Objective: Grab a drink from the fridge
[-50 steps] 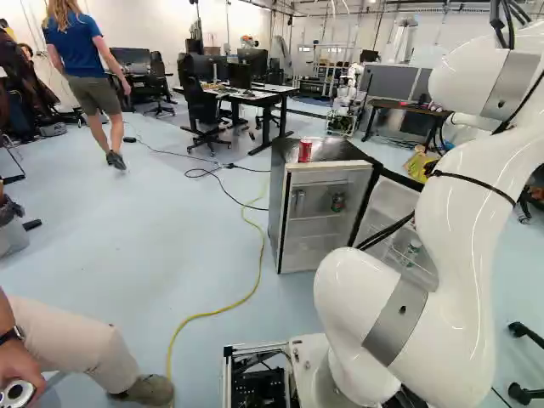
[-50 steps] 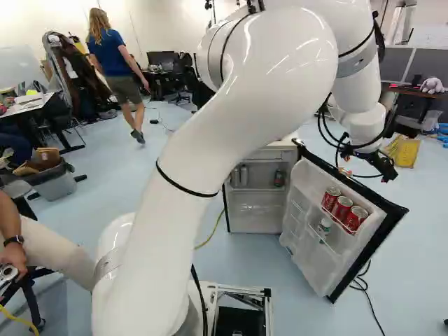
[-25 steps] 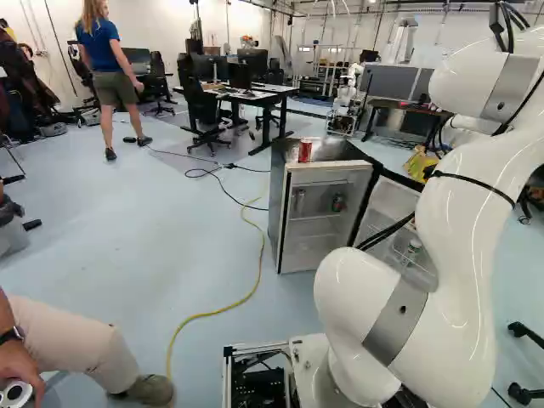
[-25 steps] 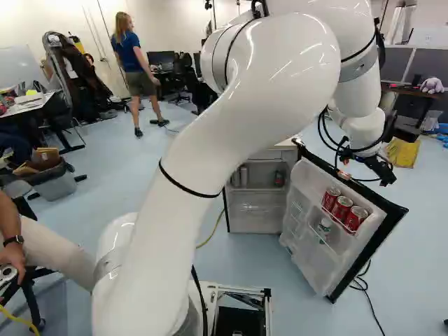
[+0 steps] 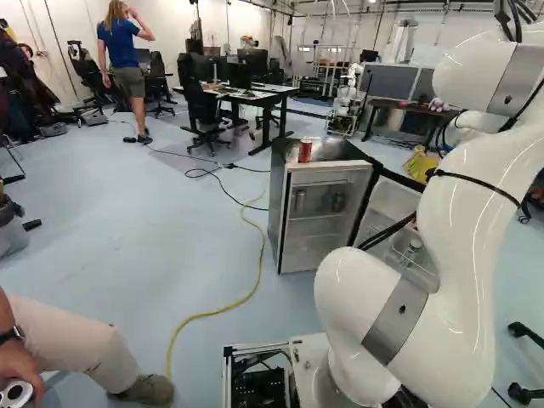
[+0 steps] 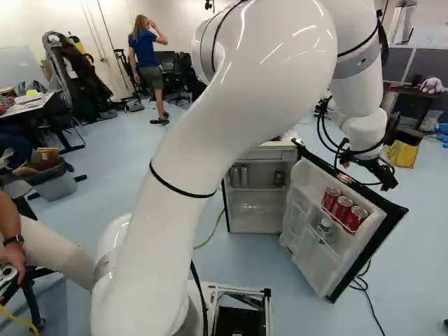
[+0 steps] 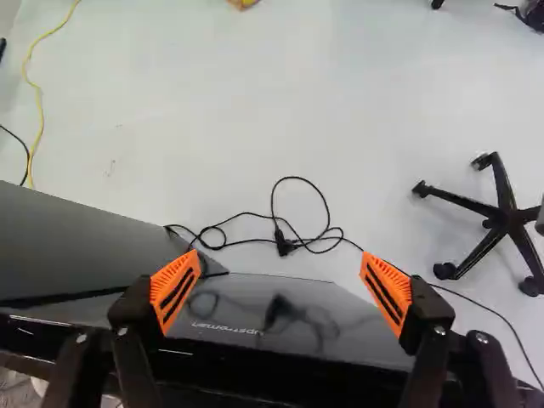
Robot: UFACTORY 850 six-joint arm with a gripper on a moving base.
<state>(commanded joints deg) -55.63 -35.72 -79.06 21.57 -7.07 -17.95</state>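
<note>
Arm (image 6: 241, 105) shifted slightly over blue floor (image 5: 127, 246) (1 can (image 5: 304, 151) tops fridge (image 5: 337, 151)).

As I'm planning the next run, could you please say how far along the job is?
The fridge door already stands open. Nothing is held: the pincer is open near the door's upper edge. What remains is gripping a drink, perhaps one of the three red cans in the door rack, and lifting it out.

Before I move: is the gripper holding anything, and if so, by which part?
Nothing is held: the gripper stands open, its orange pads wide apart, gripping nothing between them.
</note>
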